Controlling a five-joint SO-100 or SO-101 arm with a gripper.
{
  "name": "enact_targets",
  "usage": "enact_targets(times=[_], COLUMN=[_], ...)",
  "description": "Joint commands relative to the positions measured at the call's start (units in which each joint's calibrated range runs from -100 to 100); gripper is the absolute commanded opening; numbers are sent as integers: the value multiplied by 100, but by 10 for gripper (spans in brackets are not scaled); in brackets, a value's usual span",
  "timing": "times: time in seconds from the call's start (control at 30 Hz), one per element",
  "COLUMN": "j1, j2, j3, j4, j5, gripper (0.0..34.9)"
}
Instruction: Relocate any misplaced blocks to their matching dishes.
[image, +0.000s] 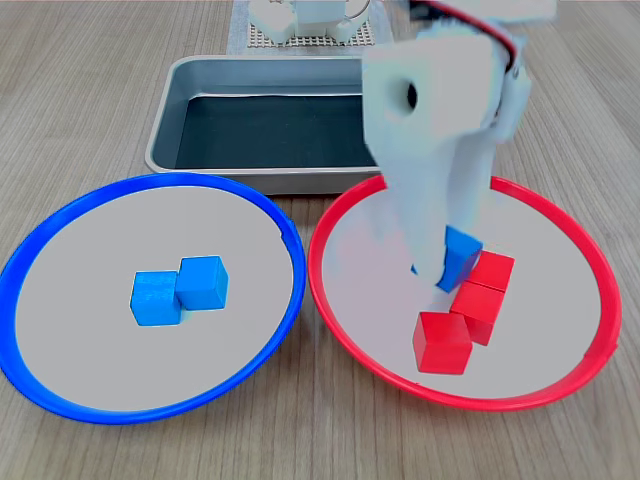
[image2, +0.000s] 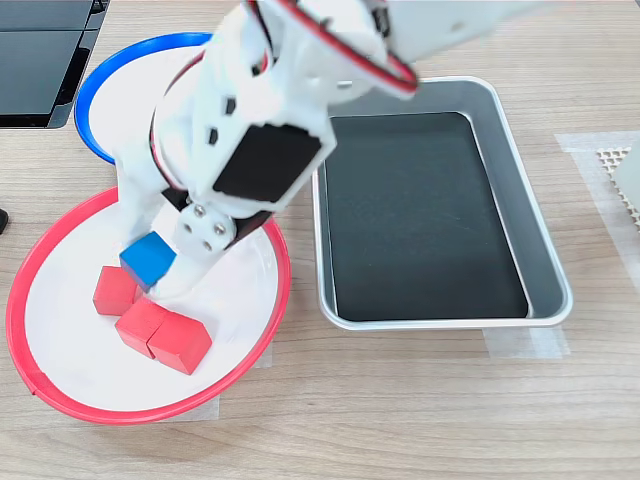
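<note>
Item 1, gripper (image: 447, 262): white claw, down inside the red-rimmed dish (image: 600, 340), jaws closed narrowly on the blue cube (image: 462, 254). In the second exterior view the same cube (image2: 149, 259) sits between the fingertips; you cannot tell from either view whether it is lifted or touching the dish floor.

Item 2, red cubes (image: 470, 310): three, clustered just beside the held cube, near the red-rimmed dish's centre in the first exterior view. Correctly placed.

Item 3, blue-rimmed dish (image: 60, 400): holds two blue cubes (image: 180, 290), touching, near centre. Correctly placed.

Progress, as you may judge it: one misplaced block remains, already grasped; carrying it across to the blue-rimmed dish and releasing it is what is left.

Item 4, metal tray (image: 200, 70): silver, dark bottom, at 12 o'clock beyond both dishes, nothing in it.

Surface: pale wood-grain table (image2: 400, 420). Tape patches show under the tray's corner and the red-rimmed dish in the second exterior view.
</note>
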Motion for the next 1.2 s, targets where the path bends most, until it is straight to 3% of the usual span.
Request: enact_targets(times=[0.0, 0.37, 0.67, 1.17], j1=[62, 1248, 2199, 2396], j2=[-933, -1155, -302, 832], j3=[132, 496, 132, -724], j4=[71, -895, -1002, -870], j5=[-127, -1045, -1333, -1827], gripper=[4, 4, 4, 4])
